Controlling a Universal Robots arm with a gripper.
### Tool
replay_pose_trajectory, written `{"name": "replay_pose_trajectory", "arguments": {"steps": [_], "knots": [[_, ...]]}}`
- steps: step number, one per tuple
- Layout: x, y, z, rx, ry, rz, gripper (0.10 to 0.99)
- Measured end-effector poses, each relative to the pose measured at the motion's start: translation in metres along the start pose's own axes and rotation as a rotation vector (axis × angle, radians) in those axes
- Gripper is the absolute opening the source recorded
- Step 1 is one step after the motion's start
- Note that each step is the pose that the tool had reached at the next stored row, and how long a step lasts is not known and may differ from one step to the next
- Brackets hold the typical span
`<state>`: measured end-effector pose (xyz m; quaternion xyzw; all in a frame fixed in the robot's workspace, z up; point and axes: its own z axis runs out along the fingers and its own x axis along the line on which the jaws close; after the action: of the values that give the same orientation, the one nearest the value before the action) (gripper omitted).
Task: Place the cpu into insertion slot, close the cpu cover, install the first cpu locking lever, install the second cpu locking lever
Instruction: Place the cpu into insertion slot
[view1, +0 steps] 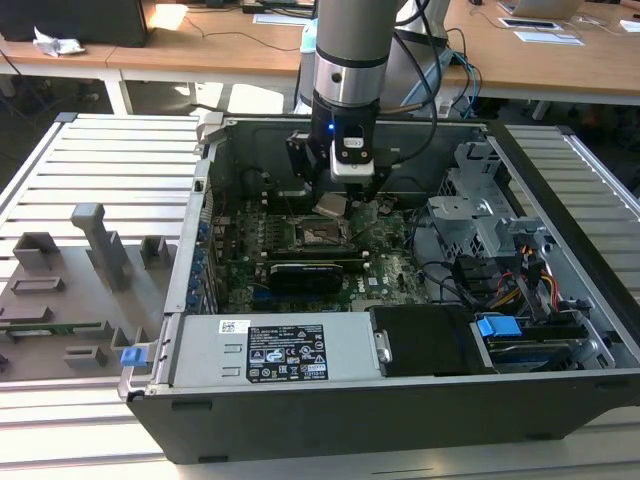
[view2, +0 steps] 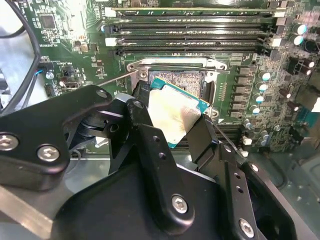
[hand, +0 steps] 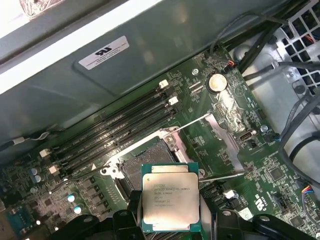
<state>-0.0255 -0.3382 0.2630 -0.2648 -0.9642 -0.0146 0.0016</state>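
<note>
My gripper hangs inside the open computer case, shut on the cpu. In both wrist views the cpu, a silver square with a green rim, is pinched at two opposite edges by the black fingers. It is tilted and hovers just above and beside the insertion slot, whose dark pin field lies uncovered. The cpu cover stands swung open at one side of the slot. Two thin locking levers stick up, unlatched.
Long black memory slots run along the far side of the socket. A black card, the power supply and a drive cage with cables crowd the case. A grey fixture tray lies at the exterior view's left.
</note>
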Motion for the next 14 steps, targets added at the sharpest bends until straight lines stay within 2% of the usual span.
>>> {"name": "replay_pose_trajectory", "arguments": {"steps": [14], "knots": [[0.0,0.0,0.0001,0.002,-0.0057,0.135,0.545]]}}
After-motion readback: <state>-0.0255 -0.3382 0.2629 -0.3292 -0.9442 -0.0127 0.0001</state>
